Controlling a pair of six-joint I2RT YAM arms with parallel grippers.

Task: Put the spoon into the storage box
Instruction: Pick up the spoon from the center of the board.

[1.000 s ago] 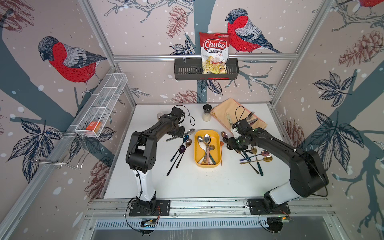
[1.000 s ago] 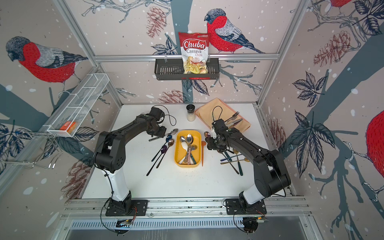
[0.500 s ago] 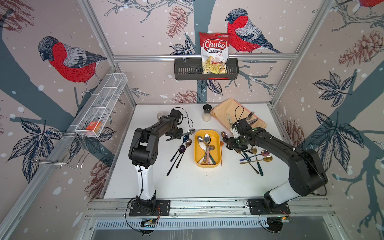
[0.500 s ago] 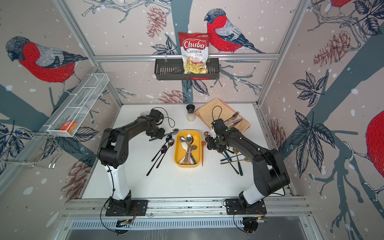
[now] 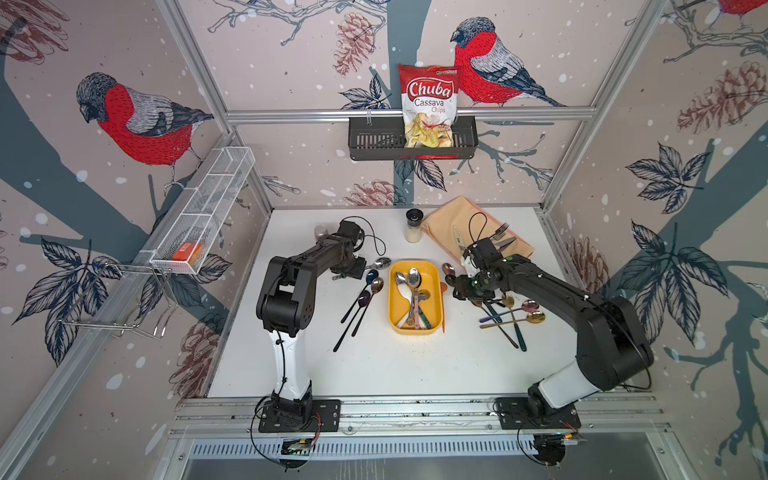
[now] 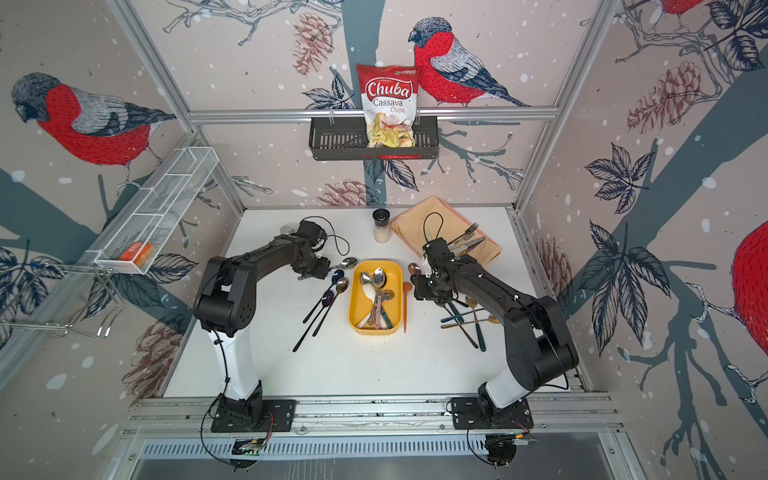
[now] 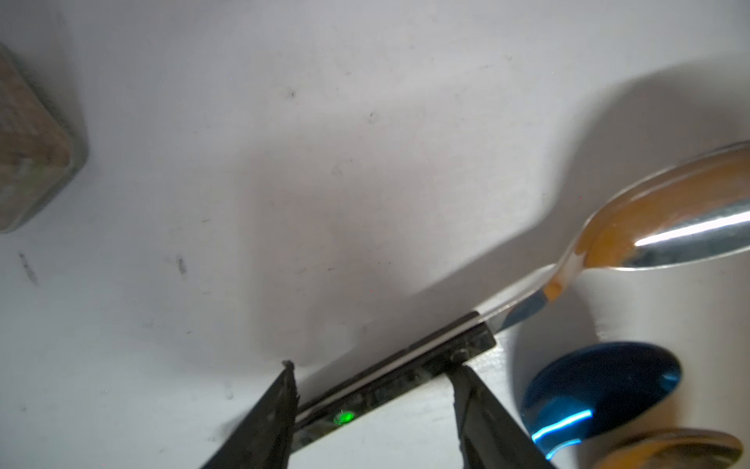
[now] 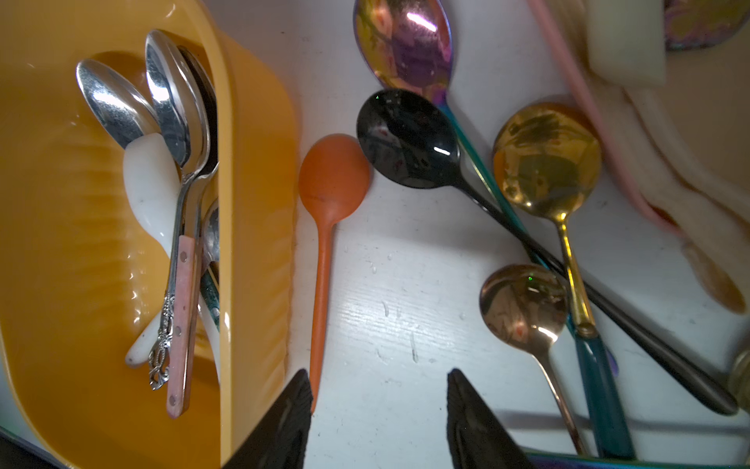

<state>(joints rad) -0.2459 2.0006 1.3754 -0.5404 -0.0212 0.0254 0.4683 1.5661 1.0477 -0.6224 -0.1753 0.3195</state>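
Jaws of the left gripper [image 7: 373,365] stand apart, straddling the handle of the silver spoon [image 7: 669,227], which runs slantwise between the two fingers, flat on the white table [image 5: 374,365]; no clamp visible in the wrist view. Jaws of the right gripper [image 8: 379,375] are apart too, with nothing between them and bare table below, one finger right by the handle end of an orange spoon [image 8: 332,174]. The silver spoon lies outside the storage box [image 5: 394,309], bowl just beside the box's far left corner, a blue spoon [image 7: 600,390] close by. The box sits mid-table between the arms, several spoons already inside. The orange spoon lies along the box's right wall. Right of that, a crossed pile of coloured spoons [image 5: 509,312] sits by the right arm. Farther back: shaker [image 5: 413,228], tan cloth [image 5: 446,218] with a fork [image 5: 501,228]. Back wall: dark basket [image 5: 374,139] holding a chips bag [image 5: 429,104].
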